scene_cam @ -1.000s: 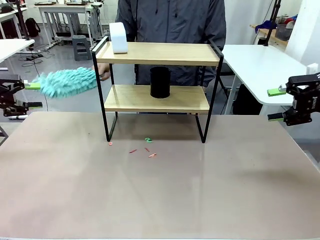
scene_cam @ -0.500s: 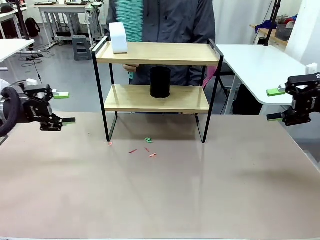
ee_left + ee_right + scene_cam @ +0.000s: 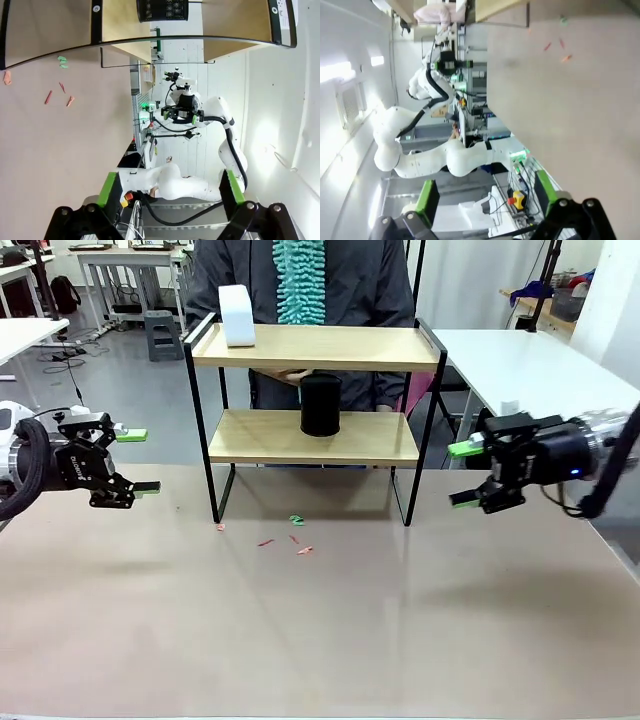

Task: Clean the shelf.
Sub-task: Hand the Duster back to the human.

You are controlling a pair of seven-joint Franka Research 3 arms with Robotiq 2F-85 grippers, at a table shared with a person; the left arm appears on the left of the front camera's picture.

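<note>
Nearest us the worktop (image 3: 320, 640) lies bare and wide. Farther in, small scraps (image 3: 290, 535) lie just before the shelf (image 3: 315, 410). Our left pincer (image 3: 135, 460) hangs left of the shelf, our right pincer (image 3: 460, 475) right of it, both wide apart and holding nothing. Behind, a person holds a teal duster (image 3: 298, 280).

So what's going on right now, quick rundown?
Left gripper open, empty, left of shelf. Right gripper open, empty, right of it. Black mesh cup on lower board, white roll on top.
</note>
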